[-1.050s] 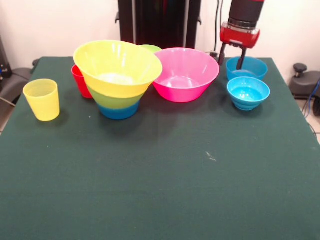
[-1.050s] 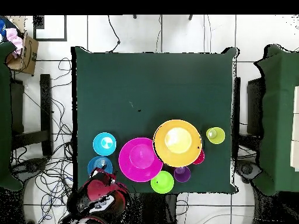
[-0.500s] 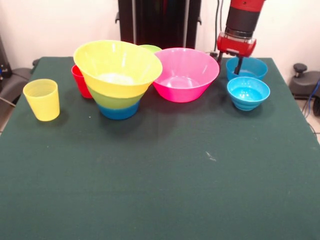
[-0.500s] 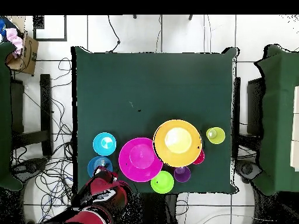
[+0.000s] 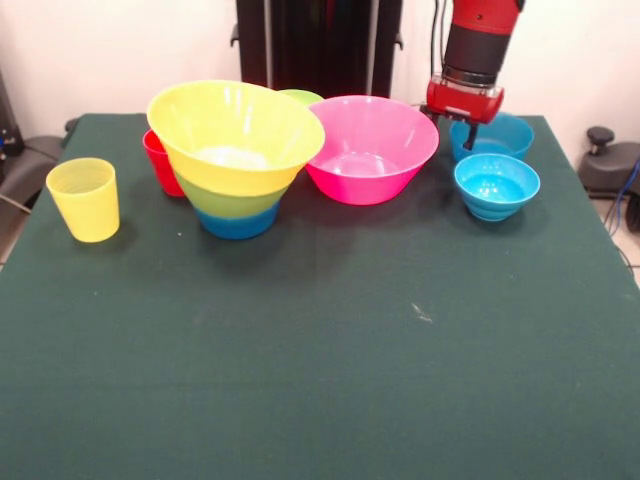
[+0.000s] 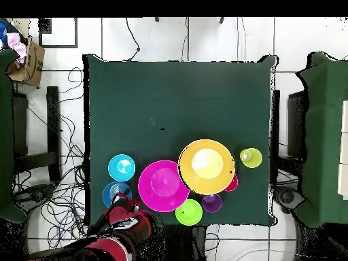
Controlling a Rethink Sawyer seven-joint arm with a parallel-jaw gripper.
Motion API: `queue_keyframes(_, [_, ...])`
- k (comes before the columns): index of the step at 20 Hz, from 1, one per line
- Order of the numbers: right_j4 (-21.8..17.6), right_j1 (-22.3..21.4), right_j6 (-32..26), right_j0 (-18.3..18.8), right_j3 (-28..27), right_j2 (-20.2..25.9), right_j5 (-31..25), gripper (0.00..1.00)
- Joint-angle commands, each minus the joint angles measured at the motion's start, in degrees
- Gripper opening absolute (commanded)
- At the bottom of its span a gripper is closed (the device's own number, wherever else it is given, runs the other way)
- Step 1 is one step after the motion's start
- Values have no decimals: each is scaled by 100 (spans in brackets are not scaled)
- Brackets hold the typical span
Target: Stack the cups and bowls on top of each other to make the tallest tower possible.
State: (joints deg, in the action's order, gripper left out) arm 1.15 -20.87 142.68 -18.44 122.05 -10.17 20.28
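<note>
My gripper [image 5: 455,122] hangs above the far round blue plastic bowl [image 5: 500,133]; its fingers are wide open. At the table's left, the tower [image 5: 235,155] stacks 3 bowls, yellow-orange over green over blue.

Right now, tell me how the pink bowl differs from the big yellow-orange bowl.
The pink bowl sits directly on the table; the yellow-orange bowl is nested on a green bowl and a blue bowl, so its rim stands higher. The pink bowl stands next to the gripper. Both are large, round, upright and empty.
</note>
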Motion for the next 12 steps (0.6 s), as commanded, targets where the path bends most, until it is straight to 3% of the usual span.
queue_keyframes(1, [146,145,612,151,-621,345,157,100])
queue_keyframes(3, [137,153,620,158,-618,358,175,100])
queue_keyframes(4, [149,163,622,147,-619,342,192,0])
queue_keyframes(12, [262,152,516,1,-657,184,8,0])
